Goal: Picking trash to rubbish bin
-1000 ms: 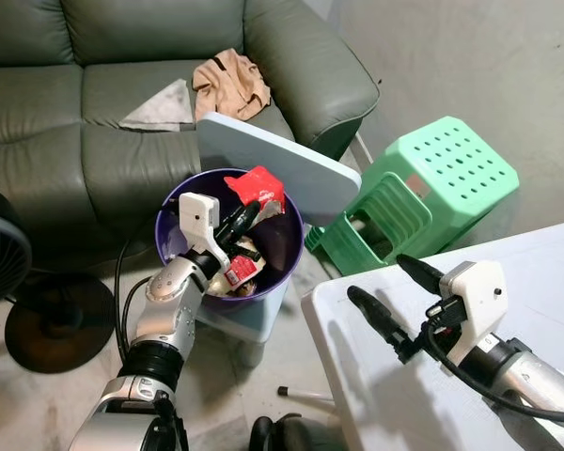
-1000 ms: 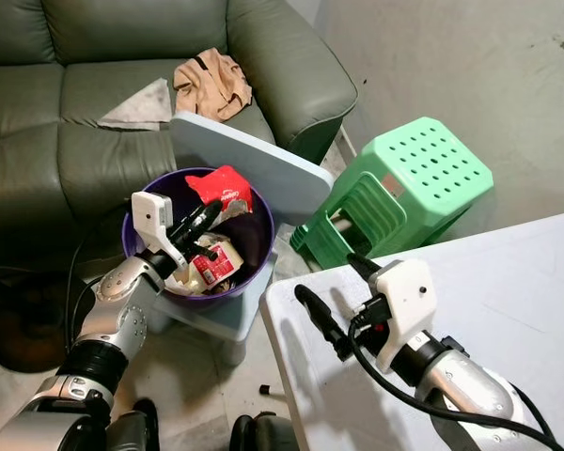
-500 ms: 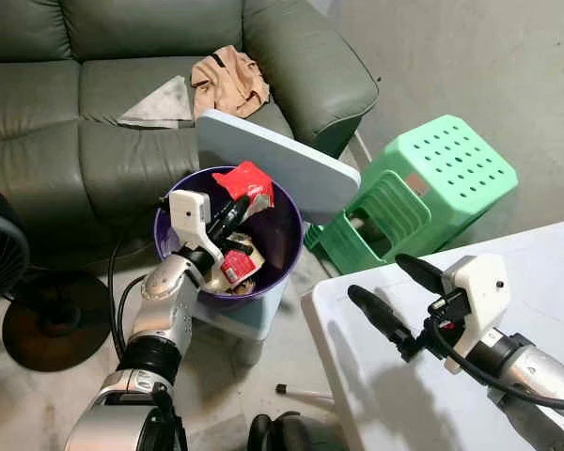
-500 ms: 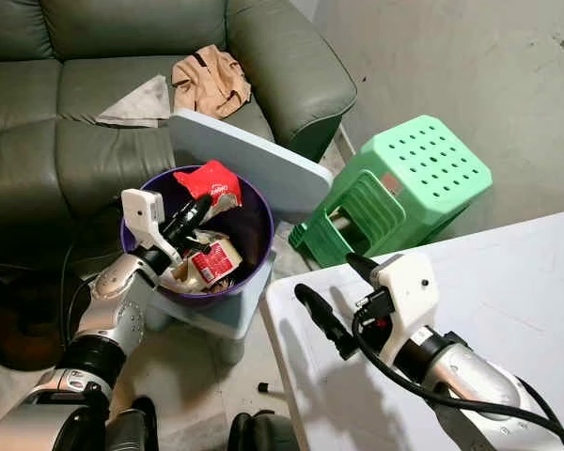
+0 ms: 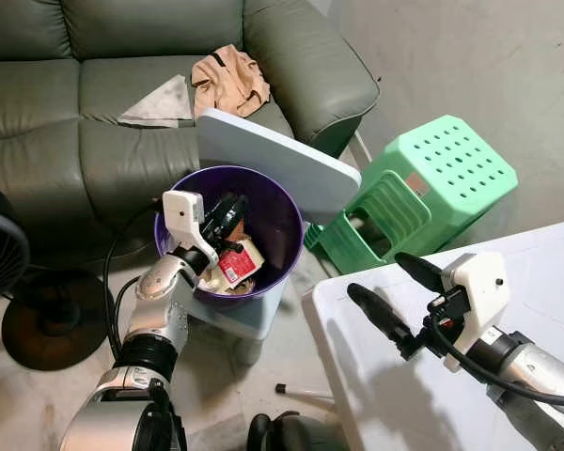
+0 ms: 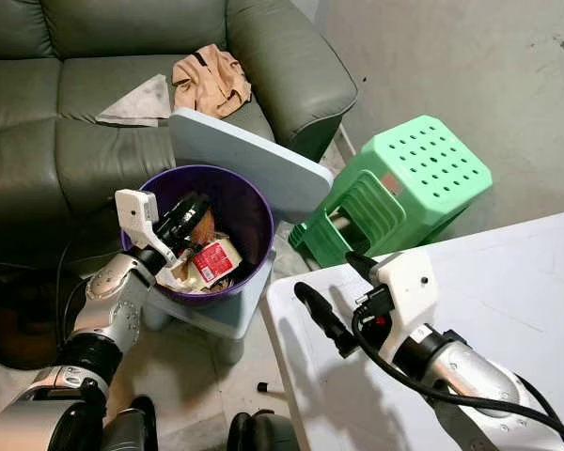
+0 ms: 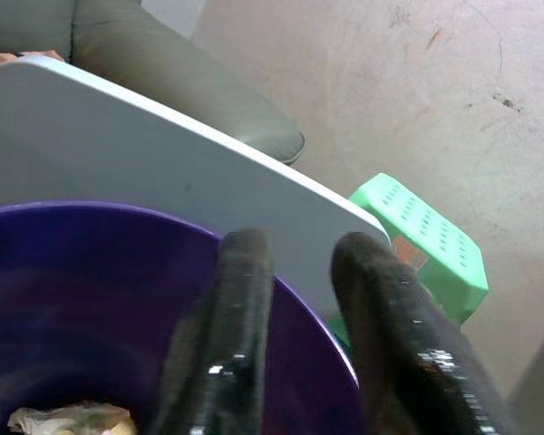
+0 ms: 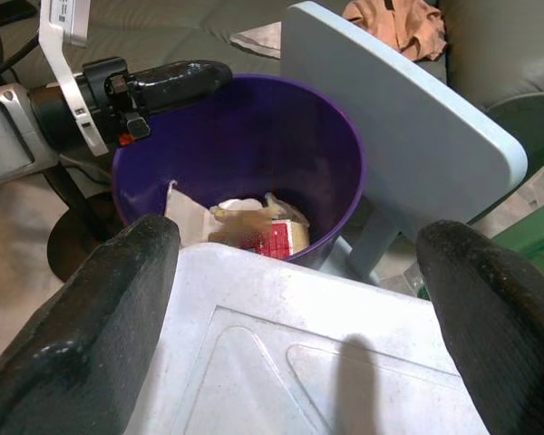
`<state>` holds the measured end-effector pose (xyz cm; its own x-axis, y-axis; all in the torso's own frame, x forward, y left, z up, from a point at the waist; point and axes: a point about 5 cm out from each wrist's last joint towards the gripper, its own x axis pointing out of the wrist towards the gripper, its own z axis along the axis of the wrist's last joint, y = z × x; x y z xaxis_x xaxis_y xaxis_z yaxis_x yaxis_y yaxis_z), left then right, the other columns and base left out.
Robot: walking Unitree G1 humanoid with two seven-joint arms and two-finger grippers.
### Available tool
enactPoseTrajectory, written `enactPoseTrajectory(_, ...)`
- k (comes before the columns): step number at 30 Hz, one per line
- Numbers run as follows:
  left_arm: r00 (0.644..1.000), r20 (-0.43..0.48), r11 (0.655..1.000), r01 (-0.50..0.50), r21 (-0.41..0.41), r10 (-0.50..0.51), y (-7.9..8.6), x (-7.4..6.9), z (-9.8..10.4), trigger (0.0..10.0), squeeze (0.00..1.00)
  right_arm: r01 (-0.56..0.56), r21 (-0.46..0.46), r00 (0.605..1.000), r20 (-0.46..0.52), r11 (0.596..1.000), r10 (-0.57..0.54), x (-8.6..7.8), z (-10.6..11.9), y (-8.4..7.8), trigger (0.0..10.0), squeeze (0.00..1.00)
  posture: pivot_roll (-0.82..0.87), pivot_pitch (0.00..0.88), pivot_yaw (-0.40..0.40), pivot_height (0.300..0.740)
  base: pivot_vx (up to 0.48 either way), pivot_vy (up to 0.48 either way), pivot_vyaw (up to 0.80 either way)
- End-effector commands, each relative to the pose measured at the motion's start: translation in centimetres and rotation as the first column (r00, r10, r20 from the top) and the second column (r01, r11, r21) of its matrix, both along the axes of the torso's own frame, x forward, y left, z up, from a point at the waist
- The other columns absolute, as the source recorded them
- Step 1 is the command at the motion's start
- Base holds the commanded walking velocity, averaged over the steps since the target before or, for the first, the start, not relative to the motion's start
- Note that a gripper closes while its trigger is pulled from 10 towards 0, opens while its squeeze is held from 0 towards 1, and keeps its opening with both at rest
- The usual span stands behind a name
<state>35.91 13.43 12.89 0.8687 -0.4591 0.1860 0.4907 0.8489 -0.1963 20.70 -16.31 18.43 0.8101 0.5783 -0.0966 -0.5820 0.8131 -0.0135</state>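
Your left gripper (image 5: pixel 227 212) hung over the near rim of the purple bin (image 5: pixel 280 218), its fingers a little apart and holding nothing; the trash (image 5: pixel 233 266), a red-and-white carton among crumpled wrappers, lay at the bottom of that bin. Your right gripper (image 5: pixel 397 291) stood spread wide and empty over the white table (image 5: pixel 545 282), to the right of the bin. A pale blue board (image 5: pixel 273 162) leaned against the bin's far rim, with a green stool (image 5: pixel 430 183) to the bin's right.
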Motion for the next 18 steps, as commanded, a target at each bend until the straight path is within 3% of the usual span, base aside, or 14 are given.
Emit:
enactPoseTrajectory(1,1.0,-0.009,1.0,0.028,-0.005,-0.028,-0.5,-0.1,-0.3,10.0,1.0,0.01,-0.014,1.0,0.012,1.0,-0.01,-0.3,0.4,-0.3,10.0,0.0,-0.21,0.298,-0.248,0.715,0.0,0.0,0.0)
enactPoseTrajectory(7,1.0,-0.005,1.0,0.024,-0.008,-0.024,-0.3,0.0,-0.2,10.0,1.0,0.013,-0.01,1.0,0.014,1.0,-0.012,-0.3,0.4,-0.2,10.0,0.0,-0.21,0.295,-0.242,0.715,0.0,0.0,0.0)
enactPoseTrajectory(13,0.999,0.01,0.999,-0.046,-0.009,0.046,0.2,0.1,0.3,10.0,1.0,0.054,0.05,0.998,0.023,0.997,-0.055,0.5,0.0,-0.2,10.0,0.0,-0.18,0.28,-0.214,0.715,0.0,0.0,0.0)
enactPoseTrajectory(14,0.998,0.013,0.998,-0.056,-0.008,0.056,0.2,0.1,0.3,10.0,0.86,0.069,0.064,0.997,0.025,0.996,-0.071,0.7,-0.1,-0.2,10.0,0.0,-0.16,0.274,-0.201,0.715,0.0,0.0,0.0)
enactPoseTrajectory(15,0.998,0.014,0.998,-0.062,-0.008,0.062,0.3,0.1,0.3,10.0,0.86,0.079,0.073,0.996,0.026,0.994,-0.081,0.9,-0.1,-0.2,10.0,0.0,-0.16,0.274,-0.201,0.715,0.0,0.0,0.0)
enactPoseTrajectory(16,0.997,0.015,0.997,-0.082,-0.001,0.082,0.4,0.0,0.2,10.0,0.0,0.113,0.103,0.993,0.029,0.988,-0.116,1.4,-0.5,-0.1,10.0,0.0,-0.13,0.261,-0.174,0.715,0.0,0.0,0.0)
enactPoseTrajectory(18,0.995,0.02,0.995,-0.096,0.002,0.096,0.3,-0.2,0.3,10.0,0.0,0.161,0.118,0.985,0.04,0.98,-0.167,2.3,-1.0,-0.2,10.0,0.0,-0.11,0.249,-0.156,0.715,0.0,0.0,0.0)
